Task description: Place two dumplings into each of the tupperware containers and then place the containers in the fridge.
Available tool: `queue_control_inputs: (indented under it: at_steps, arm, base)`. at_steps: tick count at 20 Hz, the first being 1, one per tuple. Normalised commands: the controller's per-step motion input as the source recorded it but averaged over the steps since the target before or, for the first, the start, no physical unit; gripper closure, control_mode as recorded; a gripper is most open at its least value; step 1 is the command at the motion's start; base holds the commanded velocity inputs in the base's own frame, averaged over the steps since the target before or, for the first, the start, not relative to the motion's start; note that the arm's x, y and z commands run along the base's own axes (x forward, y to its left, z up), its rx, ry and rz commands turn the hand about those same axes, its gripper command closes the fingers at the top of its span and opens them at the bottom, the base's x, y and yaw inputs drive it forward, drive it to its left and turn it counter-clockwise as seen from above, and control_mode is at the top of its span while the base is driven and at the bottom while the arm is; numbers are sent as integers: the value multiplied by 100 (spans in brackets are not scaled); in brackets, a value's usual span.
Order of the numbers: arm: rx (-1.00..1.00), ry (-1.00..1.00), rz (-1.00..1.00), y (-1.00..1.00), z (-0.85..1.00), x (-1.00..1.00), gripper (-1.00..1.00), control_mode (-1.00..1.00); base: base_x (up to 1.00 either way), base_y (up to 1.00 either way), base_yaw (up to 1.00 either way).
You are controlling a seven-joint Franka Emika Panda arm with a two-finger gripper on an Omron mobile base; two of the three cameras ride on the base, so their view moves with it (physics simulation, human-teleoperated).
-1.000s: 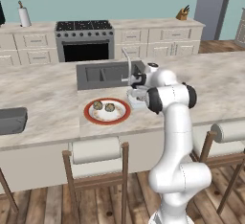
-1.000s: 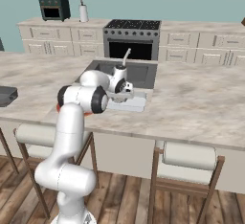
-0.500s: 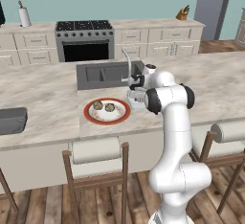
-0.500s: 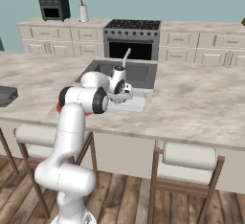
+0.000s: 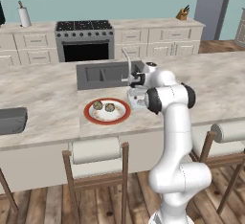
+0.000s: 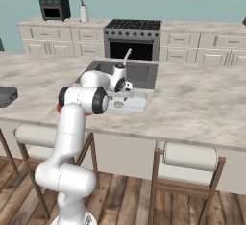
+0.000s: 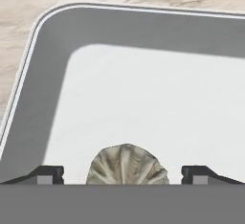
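I judge the task in its early part: one dumpling (image 7: 127,164) lies on the pale floor of a tupperware container (image 6: 136,105) beside the sink on the island counter (image 5: 43,108), and two more dumplings (image 5: 104,106) sit on the red-rimmed plate (image 5: 91,116), just left of the arm. I can make out one container only; the second and the fridge remain to be dealt with. The gripper (image 7: 122,176) hangs low over the container, its tips spread wide, one either side of the dumpling and clear of it. It holds nothing.
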Motion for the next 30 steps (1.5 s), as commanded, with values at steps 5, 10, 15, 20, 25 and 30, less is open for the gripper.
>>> queue_control_inputs:
  at_steps: [5, 10, 15, 20, 25, 30]
  arm:
    - [0, 1, 2, 27, 71, -72, -100, -100]
    - [-1, 9, 16, 87, 44, -82, -100, -100]
    - [-6, 14, 28, 100, 9, -43, -100, -100]
    - [-4, 19, 23, 89, 0, -16, -100, -100]
    - [0, 8, 14, 36, -11, 12, -100, -100]
    - [-1, 0, 3, 7, -52, 21, -100, -100]
  base:
    - [0, 0, 0]
    - [0, 0, 0]
    - [0, 0, 0]
    - [0, 0, 0]
    - [0, 0, 0]
    - [0, 0, 0]
